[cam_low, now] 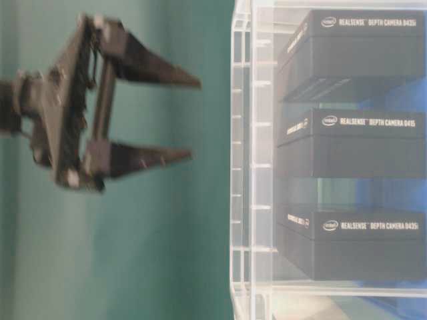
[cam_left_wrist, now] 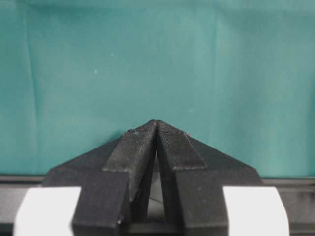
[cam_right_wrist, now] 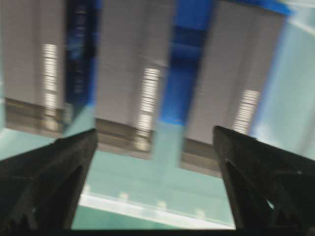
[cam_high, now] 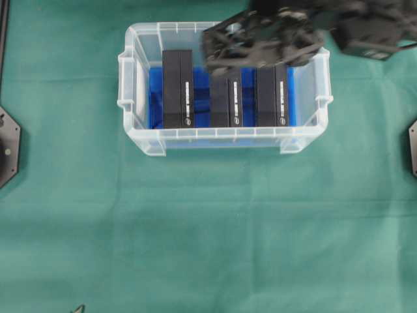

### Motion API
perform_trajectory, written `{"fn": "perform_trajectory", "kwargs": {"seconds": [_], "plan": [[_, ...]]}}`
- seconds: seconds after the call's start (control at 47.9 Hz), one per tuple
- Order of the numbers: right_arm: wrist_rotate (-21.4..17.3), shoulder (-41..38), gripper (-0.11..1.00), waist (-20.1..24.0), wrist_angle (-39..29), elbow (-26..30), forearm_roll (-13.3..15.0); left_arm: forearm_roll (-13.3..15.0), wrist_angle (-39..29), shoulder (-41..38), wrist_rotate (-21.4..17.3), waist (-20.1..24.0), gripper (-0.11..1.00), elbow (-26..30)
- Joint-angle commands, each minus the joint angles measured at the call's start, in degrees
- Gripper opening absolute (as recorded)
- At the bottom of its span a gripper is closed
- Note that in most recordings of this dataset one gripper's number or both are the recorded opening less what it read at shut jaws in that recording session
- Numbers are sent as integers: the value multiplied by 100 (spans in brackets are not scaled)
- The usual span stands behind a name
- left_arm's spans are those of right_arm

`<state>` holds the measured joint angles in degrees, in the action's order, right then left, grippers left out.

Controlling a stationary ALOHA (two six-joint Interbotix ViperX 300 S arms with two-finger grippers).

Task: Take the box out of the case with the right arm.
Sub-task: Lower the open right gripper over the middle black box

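Observation:
The clear case [cam_high: 225, 135] with a blue bottom stands at the back middle of the green cloth. Three black boxes stand in it side by side: left [cam_high: 178, 88], middle [cam_high: 226, 104], right [cam_high: 272, 101]. My right gripper [cam_high: 218, 49], blurred, hovers over the case's back rim and hides the tops of the middle and right boxes. It is open and empty, shown beside the case wall [cam_low: 243, 167] as the right gripper [cam_low: 190, 120]. From the wrist, the right gripper [cam_right_wrist: 155, 130] frames the boxes [cam_right_wrist: 133, 73] and the rim [cam_right_wrist: 147, 209]. My left gripper [cam_left_wrist: 156, 122] is shut and empty over bare cloth.
Green cloth [cam_high: 208, 228] covers the table all round the case. Black arm mounts sit at the left edge [cam_high: 8, 147] and the right edge [cam_high: 413, 147]. The right arm's boom [cam_high: 365, 29] reaches in from the top right corner.

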<state>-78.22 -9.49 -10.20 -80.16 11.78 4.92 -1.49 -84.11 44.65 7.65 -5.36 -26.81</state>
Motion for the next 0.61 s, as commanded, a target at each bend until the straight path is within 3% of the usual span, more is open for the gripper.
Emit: {"fn": "perform_trajectory", "kwargs": {"seconds": [0.0,0.167,0.585], "plan": [[9,-105,92,35,26,457,-9,-18,-26,-9,-9,-18,2,149],[9,-387,92,53,26,826,-9,-18,-62,-9,-9,-9,2,149],[62,-404,92,53,-272,835,26,-9,-79,-18,-9,-9,2,141]]}}
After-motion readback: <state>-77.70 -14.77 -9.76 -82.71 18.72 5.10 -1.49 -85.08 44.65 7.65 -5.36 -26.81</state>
